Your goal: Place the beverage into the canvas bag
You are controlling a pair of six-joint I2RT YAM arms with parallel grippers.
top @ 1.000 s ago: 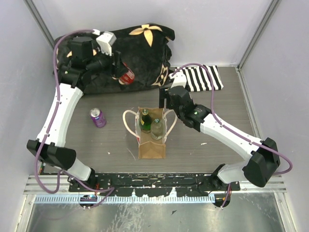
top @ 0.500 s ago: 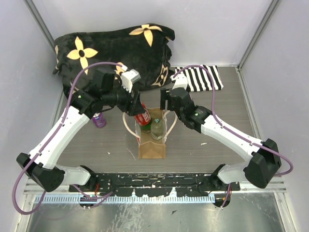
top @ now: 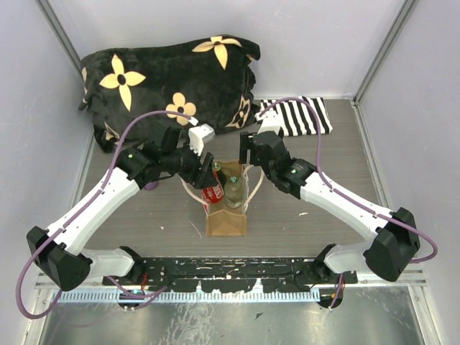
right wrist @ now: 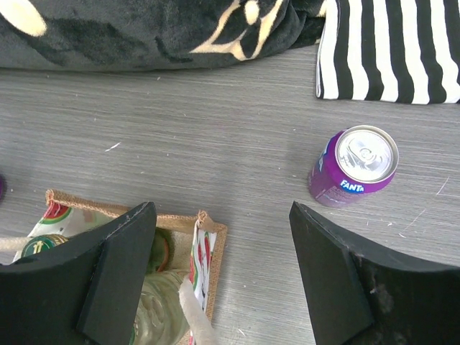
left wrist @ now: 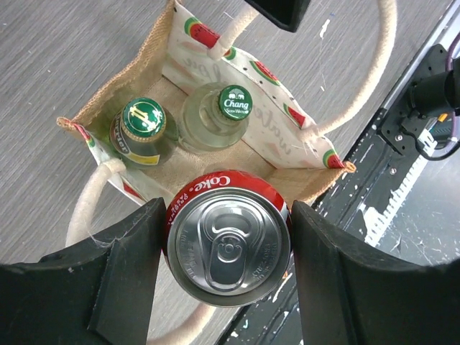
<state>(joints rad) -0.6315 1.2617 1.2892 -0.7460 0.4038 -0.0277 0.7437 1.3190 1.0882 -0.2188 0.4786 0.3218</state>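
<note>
Overhead, left gripper [left wrist: 226, 241] clenched on Coke can [top: 213, 192] — angled over canvas bag [top: 225, 220], right gripper [right wrist: 221, 237] spread.

Premises: a robotics laboratory test cell, not a home or shop. Evidence: a grey wood-grain tabletop [top: 165, 223] boxed in by plain pale wall panels [top: 316, 43] on aluminium frame posts [top: 383, 50]. Two white-and-black robot arms [top: 338, 201] are bolted to a black mounting rail [top: 230, 269], with purple cables [top: 296, 99] running exposed along them.

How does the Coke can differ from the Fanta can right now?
The Coke can is red; the Fanta can is purple. The Coke can is held in the left gripper above the bag; the Fanta can stands free on the table. Both tops are sealed.
</note>
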